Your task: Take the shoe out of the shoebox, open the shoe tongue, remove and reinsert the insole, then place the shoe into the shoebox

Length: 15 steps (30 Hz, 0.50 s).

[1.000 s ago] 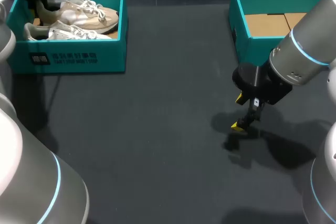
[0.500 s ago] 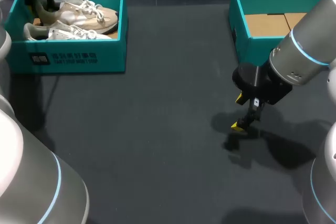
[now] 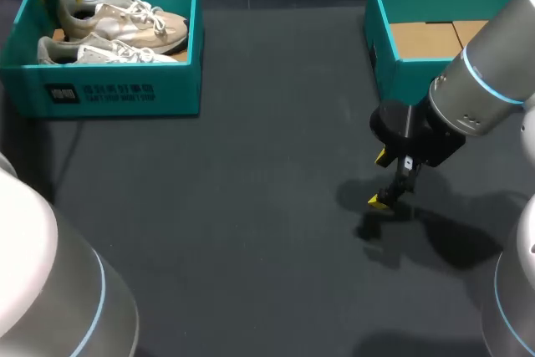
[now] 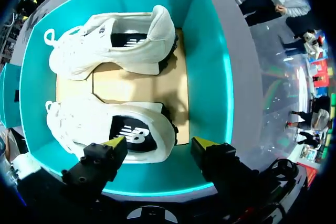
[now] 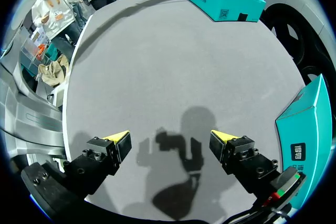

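Matt cardboard shoebox [image 3: 117, 94], cloth shoe [image 4: 142, 52]

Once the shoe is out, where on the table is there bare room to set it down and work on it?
The wide dark table between the left shoebox and the right end effector is bare, as is the near strip. Crowded: that shoebox, two shoes filling it; the right side, by the empty shoebox.

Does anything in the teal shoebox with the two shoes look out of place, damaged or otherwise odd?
Nothing stands out. Both white lace-up shoes lie side by side inside the teal cardboard shoebox, toes pointing the same way, no visible damage. The open left gripper hangs over the farther shoe, at its heel.
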Tool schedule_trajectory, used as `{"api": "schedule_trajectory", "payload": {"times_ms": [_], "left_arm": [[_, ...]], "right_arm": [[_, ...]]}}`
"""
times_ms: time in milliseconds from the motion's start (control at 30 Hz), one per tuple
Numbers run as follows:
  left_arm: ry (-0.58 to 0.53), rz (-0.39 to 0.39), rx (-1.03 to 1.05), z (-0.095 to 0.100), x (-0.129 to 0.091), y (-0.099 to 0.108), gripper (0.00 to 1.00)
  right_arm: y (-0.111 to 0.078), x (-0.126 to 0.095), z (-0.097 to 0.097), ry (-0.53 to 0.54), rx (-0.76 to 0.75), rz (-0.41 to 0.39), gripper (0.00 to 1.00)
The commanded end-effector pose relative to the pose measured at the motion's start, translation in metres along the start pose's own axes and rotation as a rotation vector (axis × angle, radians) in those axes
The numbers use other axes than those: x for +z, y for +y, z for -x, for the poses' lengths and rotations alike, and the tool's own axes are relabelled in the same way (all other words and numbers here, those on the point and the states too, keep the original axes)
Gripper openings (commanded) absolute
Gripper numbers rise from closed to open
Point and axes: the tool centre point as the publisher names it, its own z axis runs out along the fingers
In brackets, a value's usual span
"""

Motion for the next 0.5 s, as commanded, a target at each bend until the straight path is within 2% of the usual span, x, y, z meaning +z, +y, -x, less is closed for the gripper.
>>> {"api": "schedule_trajectory", "payload": {"times_ms": [33, 300, 500], "left_arm": [[-0.003, 0.037, 0.003, 0.000, -0.027, -0.041, 0.84], [0.021, 0.043, 0.015, 0.004, -0.048, -0.086, 0.84], [0.015, 0.022, 0.005, 0.002, -0.055, -0.117, 0.86]], "right_arm": [[-0.001, 0.001, -0.002, -0.003, 0.000, 0.000, 1.00], [-0.001, 0.001, -0.002, -0.003, 0.000, 0.000, 1.00], [-0.001, 0.001, -0.002, -0.003, 0.000, 0.000, 1.00]]}}
